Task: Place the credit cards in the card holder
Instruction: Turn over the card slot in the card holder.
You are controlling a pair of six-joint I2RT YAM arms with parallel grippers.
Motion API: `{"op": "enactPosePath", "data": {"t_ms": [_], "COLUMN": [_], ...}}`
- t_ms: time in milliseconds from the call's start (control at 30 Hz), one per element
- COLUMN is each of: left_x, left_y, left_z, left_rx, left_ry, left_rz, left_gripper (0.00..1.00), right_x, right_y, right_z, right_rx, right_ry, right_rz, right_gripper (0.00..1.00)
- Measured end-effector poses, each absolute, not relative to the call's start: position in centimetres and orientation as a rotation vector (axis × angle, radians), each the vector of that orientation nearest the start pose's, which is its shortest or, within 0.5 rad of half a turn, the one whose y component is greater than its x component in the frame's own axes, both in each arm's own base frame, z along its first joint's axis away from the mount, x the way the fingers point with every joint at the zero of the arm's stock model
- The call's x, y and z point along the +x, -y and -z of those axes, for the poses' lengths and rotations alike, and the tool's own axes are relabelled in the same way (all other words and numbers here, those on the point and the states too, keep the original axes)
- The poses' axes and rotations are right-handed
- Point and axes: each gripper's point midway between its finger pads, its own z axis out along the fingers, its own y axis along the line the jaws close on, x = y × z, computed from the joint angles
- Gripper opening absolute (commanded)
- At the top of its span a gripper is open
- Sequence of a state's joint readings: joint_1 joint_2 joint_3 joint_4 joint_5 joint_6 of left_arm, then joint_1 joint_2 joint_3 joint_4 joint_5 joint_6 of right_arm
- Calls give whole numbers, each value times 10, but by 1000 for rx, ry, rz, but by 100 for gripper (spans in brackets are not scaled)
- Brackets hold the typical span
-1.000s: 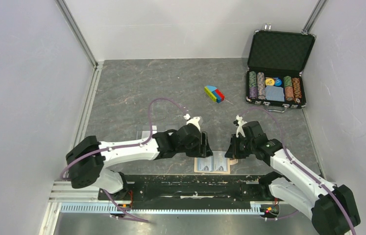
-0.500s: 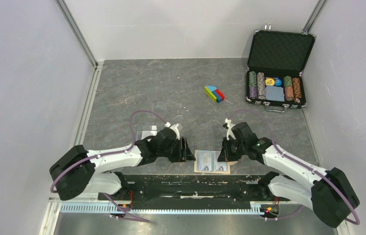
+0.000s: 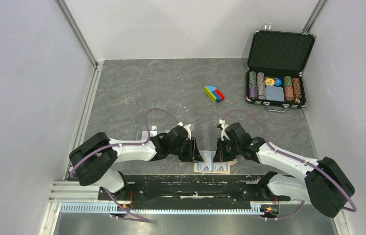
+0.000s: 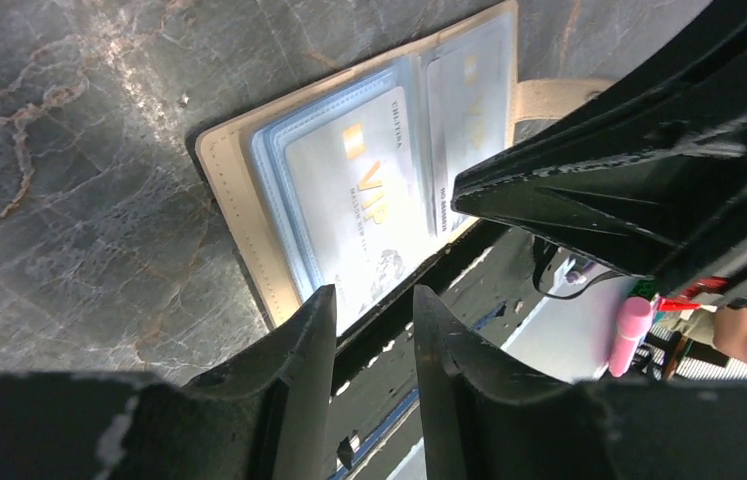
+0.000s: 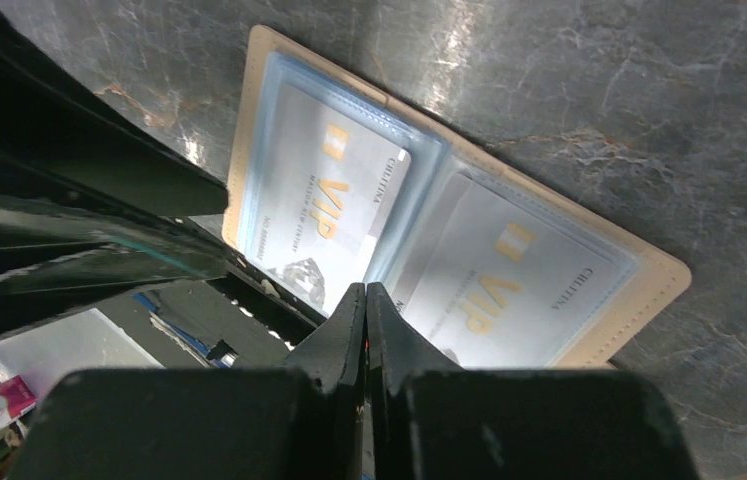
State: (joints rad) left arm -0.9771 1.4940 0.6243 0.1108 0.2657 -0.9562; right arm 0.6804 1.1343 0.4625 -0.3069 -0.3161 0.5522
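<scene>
Though partly masked from above, easy enough to place: card holder (image 4: 239,210) open and flat at the 6 o'clock edge of the table (image 3: 171,88), pocket side up. Both credit cards (image 5: 334,215) tucked behind the clear pocket panels (image 5: 421,150), one in each half, gold chip marks and VIP lettering showing through. Left gripper (image 3: 196,155) low at the holder's 10 o'clock corner, fingers (image 4: 299,340) parted by a narrow gap, nothing between them. Right gripper (image 3: 218,157) angled in from 1 o'clock, fingers (image 5: 344,330) pressed tight together and empty, tip just over the fold between the two cards. Possibly brushing the plastic there; too foreshortened to say. Black poker-chip case (image 3: 281,49) open at 2 o'clock and a small coloured block (image 3: 214,94) toward 12, both well apart from the holder
</scene>
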Motion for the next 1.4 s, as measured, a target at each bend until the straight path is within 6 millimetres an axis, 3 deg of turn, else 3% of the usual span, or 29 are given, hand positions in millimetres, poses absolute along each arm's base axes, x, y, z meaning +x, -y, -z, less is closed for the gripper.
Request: {"op": "enactPosePath", "data": {"t_ms": [300, 400, 667, 833, 1033, 1400], "left_x": [133, 135, 133, 131, 133, 131], "left_y": [335, 334, 343, 351, 358, 352], "left_z": [-31, -28, -26, -36, -51, -44], "left_rx": [167, 160, 186, 225, 274, 372], "left_ry": [-2695, -2700, -2718, -2723, -2700, -2732], "left_rz": [1031, 1009, 987, 915, 841, 614], "left_gripper": [39, 36, 29, 39, 40, 47], "right_x": [134, 129, 128, 128, 128, 127], "right_y": [-213, -211, -214, -215, -217, -218], "right_z": [-24, -15, -14, -14, -15, -15], "right_rx": [-307, -305, -313, -318, -329, -329], "right_ry": [-2706, -2738, -2735, -2733, -2727, -2724], "right_rz": [-849, -840, -847, -849, -855, -858], "right_gripper": [0, 0, 0, 0, 0, 0]}}
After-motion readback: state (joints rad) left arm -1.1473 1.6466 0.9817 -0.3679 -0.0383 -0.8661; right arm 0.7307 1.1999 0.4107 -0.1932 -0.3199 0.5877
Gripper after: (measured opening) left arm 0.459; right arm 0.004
